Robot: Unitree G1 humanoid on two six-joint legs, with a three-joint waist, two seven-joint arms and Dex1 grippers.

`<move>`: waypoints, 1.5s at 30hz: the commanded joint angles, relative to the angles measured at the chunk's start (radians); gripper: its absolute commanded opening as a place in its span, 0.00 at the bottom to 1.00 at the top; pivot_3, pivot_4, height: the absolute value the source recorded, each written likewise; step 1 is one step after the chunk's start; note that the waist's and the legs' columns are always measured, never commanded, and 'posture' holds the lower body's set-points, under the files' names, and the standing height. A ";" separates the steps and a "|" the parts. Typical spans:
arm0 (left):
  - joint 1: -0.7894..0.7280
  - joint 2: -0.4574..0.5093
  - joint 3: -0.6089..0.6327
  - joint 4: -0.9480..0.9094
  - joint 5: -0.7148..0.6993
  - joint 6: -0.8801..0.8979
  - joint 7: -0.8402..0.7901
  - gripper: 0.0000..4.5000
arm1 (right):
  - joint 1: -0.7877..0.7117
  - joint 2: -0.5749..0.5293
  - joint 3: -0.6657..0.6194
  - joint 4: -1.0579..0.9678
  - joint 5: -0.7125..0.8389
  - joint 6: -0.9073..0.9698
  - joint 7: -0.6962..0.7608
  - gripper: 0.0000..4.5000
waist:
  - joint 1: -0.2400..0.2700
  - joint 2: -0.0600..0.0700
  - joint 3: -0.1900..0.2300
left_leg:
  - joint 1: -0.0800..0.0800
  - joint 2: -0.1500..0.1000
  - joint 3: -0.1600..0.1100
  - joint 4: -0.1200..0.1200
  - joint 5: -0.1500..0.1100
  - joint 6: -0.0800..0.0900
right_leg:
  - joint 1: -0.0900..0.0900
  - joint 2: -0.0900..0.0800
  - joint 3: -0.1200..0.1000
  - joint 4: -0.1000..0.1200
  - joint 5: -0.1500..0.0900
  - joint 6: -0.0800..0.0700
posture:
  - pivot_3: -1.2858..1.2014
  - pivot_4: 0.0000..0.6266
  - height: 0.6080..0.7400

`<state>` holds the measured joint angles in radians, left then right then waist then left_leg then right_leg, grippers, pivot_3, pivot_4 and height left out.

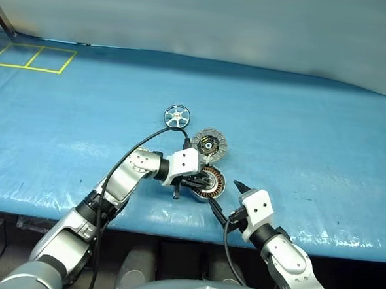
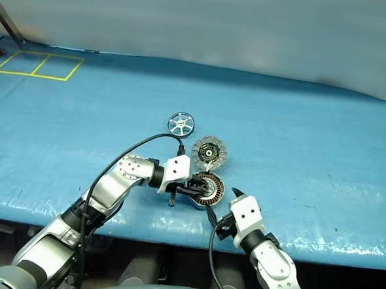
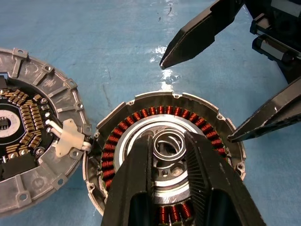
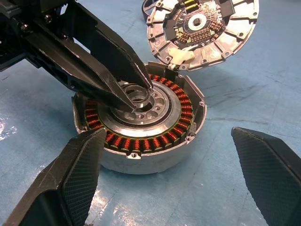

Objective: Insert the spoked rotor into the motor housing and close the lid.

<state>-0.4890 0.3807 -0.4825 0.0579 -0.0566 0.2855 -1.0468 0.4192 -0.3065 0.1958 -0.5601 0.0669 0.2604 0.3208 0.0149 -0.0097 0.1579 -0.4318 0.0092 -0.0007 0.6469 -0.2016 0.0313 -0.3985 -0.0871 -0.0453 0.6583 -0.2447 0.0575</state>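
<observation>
Left tool [image 4: 138, 96]: fingers nearly together, tips sitting on motor housing [image 4: 141, 127] hub.
Right tool [image 4: 164, 179]: standing wide apart beside housing.
Lid [image 1: 209, 143]: lying open.
Spoked rotor [image 1: 176, 116]: lying apart on bench [image 1: 311, 138].

Blue-covered table [image 1: 299, 125]: spoked rotor [image 1: 177, 116], open lid [image 1: 209, 144], motor housing [image 1: 211, 183].

So the motor housing [image 1: 209, 183] sits on the table [image 1: 311, 145], lid [image 1: 209, 144] touching at 12 o'clock, spoked rotor [image 1: 176, 116] farther out at 11.

Silver-grey jointed arms with white wrist housings, looping black cables and tapered black fingers [image 4: 80, 174], seemingly finely ribbed inside.
</observation>
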 commanded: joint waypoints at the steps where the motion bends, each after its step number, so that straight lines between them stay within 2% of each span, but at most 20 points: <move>1: -0.016 -0.012 -0.002 0.007 0.017 -0.028 0.006 0.14 | 0.003 -0.002 -0.010 -0.020 -0.005 -0.010 -0.006 1.00 | 0.000 0.000 0.000 | 0.000 0.000 0.000 0.000 0.000 0.000 | 0.000 0.000 0.000 0.000 0.000 0.000 | 0.52 0.24 1.00; 12: -0.007 -0.014 0.011 0.008 0.039 -0.013 0.020 0.14 | -0.007 -0.002 -0.008 -0.008 -0.014 -0.003 -0.004 1.00 | 0.000 0.000 0.000 | 0.000 0.000 0.000 0.000 0.000 0.000 | 0.000 0.000 0.000 0.000 0.000 0.000 | 0.52 0.24 1.00; 13: -0.005 -0.014 0.011 0.005 0.038 -0.011 0.023 0.30 | -0.008 -0.001 -0.008 -0.007 -0.014 -0.001 -0.004 1.00 | 0.000 0.000 0.000 | 0.000 0.000 0.000 0.000 0.000 0.000 | 0.000 0.000 0.000 0.000 0.000 0.000 | 0.52 0.24 1.00; 20: 0.015 -0.042 0.067 -0.070 -0.048 0.030 0.026 0.80 | -0.007 -0.010 -0.017 -0.019 -0.007 0.013 0.005 1.00 | 0.000 0.000 0.000 | 0.000 0.000 0.000 0.000 0.000 0.000 | 0.001 0.000 0.000 0.000 0.000 0.000 | 0.52 0.24 1.00; 23: 0.021 -0.036 0.089 -0.115 -0.087 0.059 0.019 0.80 | -0.004 -0.014 -0.023 -0.029 -0.001 0.019 0.009 1.00 | 0.000 0.000 0.000 | 0.000 0.000 0.000 0.000 0.000 0.000 | 0.001 0.000 0.000 0.001 0.000 0.000 | 0.52 0.24 1.00; 29: 0.066 0.012 0.120 -0.198 -0.121 0.093 0.024 0.37 | -0.016 -0.004 -0.026 -0.078 0.030 0.075 0.008 1.00 | -0.001 0.000 0.000 | 0.000 0.000 0.000 0.000 0.000 0.000 | 0.001 0.000 0.001 0.001 0.000 0.000 | 0.52 0.24 1.00; 32: 0.122 0.038 0.165 -0.239 -0.136 0.101 0.059 0.14 | -0.049 -0.011 -0.010 -0.140 0.056 0.187 0.016 0.86 | -0.001 0.000 0.000 | 0.000 0.001 0.001 0.000 0.000 0.000 | 0.002 0.001 0.002 0.001 0.000 0.000 | 0.52 0.24 1.00; 34: 0.178 0.069 0.204 -0.259 -0.129 0.086 0.086 0.01 | -0.083 -0.017 0.014 -0.192 0.073 0.273 0.021 0.73 | -0.005 0.000 0.000 | 0.001 0.001 0.001 0.001 0.000 0.000 | 0.000 0.001 0.002 0.001 0.000 0.000 | 0.52 0.24 1.00; 40: 0.355 0.062 0.325 -0.287 -0.176 -0.069 0.146 0.00 | -0.207 -0.007 0.066 -0.253 0.060 0.463 -0.021 0.29 | 0.001 0.000 0.000 | 0.001 0.002 0.001 0.000 0.000 0.000 | -0.002 0.000 0.003 0.001 0.000 0.000 | 0.52 0.24 1.00; 43: 0.447 0.061 0.354 -0.294 -0.186 -0.147 0.154 0.00 | -0.261 0.003 0.094 -0.264 0.059 0.552 -0.042 0.07 | 0.004 0.000 0.000 | 0.000 0.001 0.002 0.000 -0.001 0.001 | -0.002 -0.006 0.002 0.000 0.000 0.000 | 0.52 0.24 1.00; 44: 0.470 0.056 0.360 -0.295 -0.192 -0.161 0.160 0.00 | -0.277 0.001 0.105 -0.264 0.056 0.580 -0.047 0.01 | 0.004 0.000 0.000 | 0.000 0.001 0.002 0.000 -0.001 0.001 | -0.002 -0.007 0.002 0.000 0.000 0.000 | 0.52 0.24 1.00; 45: 0.486 0.050 0.364 -0.296 -0.199 -0.168 0.167 0.00 | -0.290 -0.002 0.115 -0.265 0.050 0.599 -0.052 0.01 | 0.003 0.000 0.000 | 0.000 0.001 0.002 0.000 -0.001 0.001 | -0.002 -0.008 0.002 0.000 0.000 0.000 | 0.52 0.24 1.00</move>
<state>-0.0106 0.4392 -0.1415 -0.1956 -0.2328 0.1580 -0.8904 0.1445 -0.3081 0.2998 -0.7833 0.1223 0.8275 0.2807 0.0178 -0.0095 0.1576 -0.4314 0.0097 0.0018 0.6471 -0.2028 0.0324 -0.4005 -0.0953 -0.0436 0.6579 -0.2443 0.0570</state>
